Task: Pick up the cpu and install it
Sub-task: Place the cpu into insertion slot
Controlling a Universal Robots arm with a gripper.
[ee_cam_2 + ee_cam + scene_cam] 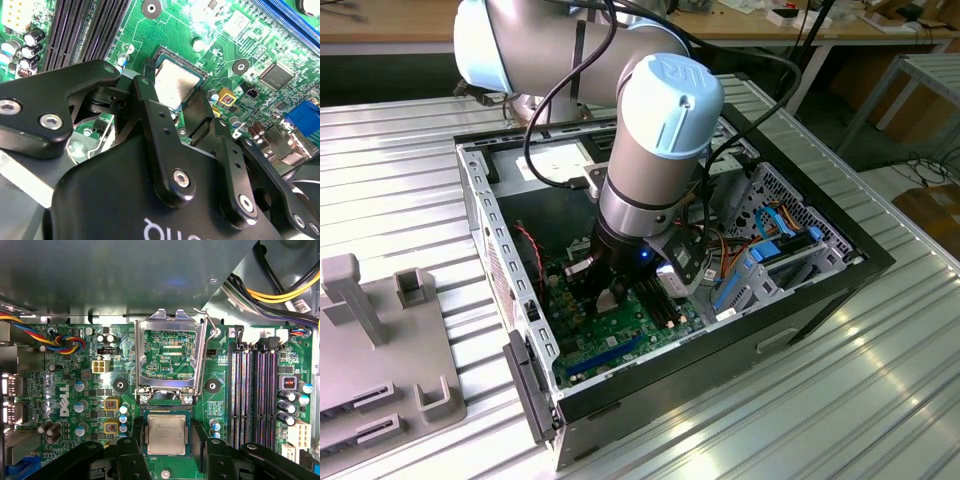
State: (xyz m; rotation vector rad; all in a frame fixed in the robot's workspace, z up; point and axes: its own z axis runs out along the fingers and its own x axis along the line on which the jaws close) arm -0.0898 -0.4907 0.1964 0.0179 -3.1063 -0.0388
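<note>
The cpu (167,434) (177,85), a small square chip with a dull metal top, lies flat in its socket on the green motherboard (75,390) (620,335). My gripper (167,427) (174,95) (610,290) hangs low over it inside the computer case. Its black fingers (131,450) stand on either side of the chip, closed on its edges. The silver hinged socket frame (169,357) is flipped up beside the socket, with its wire lever raised.
The open case (800,290) walls in the arm on all sides. Long black memory slots (252,390) (85,30) run close beside the socket. Coloured cable bundles (60,342) hang near the board's edge. A grey fixture (380,340) sits on the ribbed table at the exterior view's left.
</note>
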